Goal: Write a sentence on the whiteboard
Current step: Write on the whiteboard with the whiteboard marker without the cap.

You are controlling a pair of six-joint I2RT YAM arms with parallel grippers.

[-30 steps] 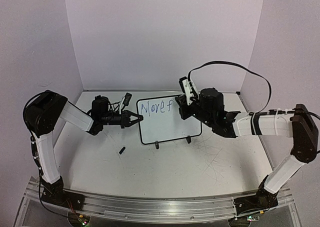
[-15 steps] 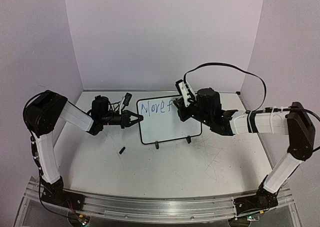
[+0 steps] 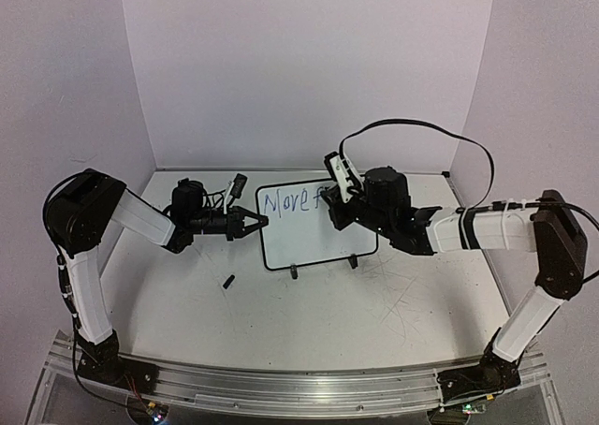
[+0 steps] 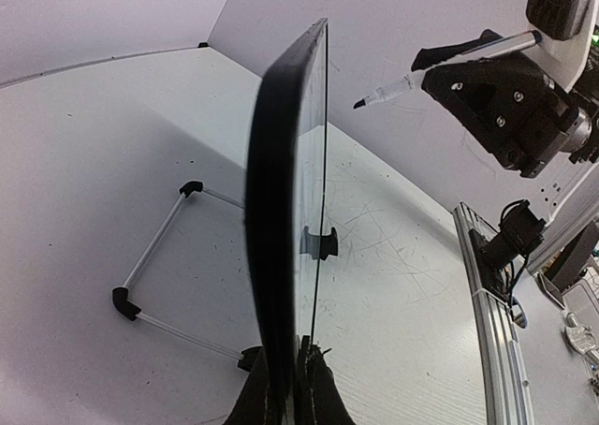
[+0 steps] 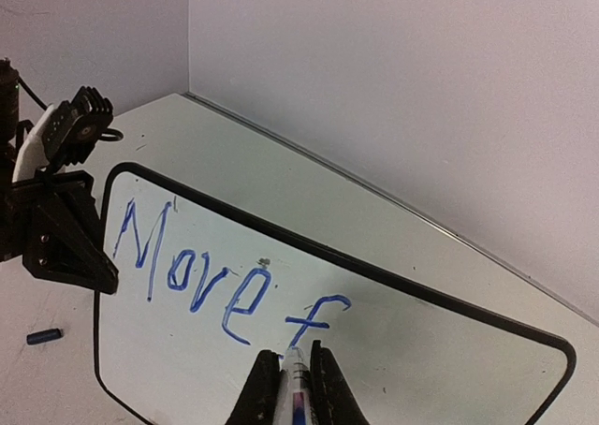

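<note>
1. Leftward swing of the right gripper (image 3: 337, 203) since a second ago, in closer over the small black-framed white whiteboard (image 3: 318, 233). No change at the left gripper (image 3: 255, 222), nor in the blue handwritten sentence (image 3: 290, 200), at "Move f" so far.
2. Board standing toward the rear of the scuffed white tabletop (image 3: 374, 322), between both grippers.
3. Left fingers (image 4: 323, 402) clenched on the board's left edge. Right fingers (image 5: 265, 388) clamped around a slim blue-inked marker (image 5: 296, 392), tip at the foot of the "f", contact uncertain.
4. Probably light, stiff and slick-faced. Propped on a thin wire stand (image 4: 164, 233) and two small black feet (image 3: 295, 272), so liable to tip or slide under pen pressure. Best gripped by the frame, never the written face.
5. Blank surface right of the "f" and below. Small dark cap (image 3: 227, 281) lying front-left, well apart.
</note>
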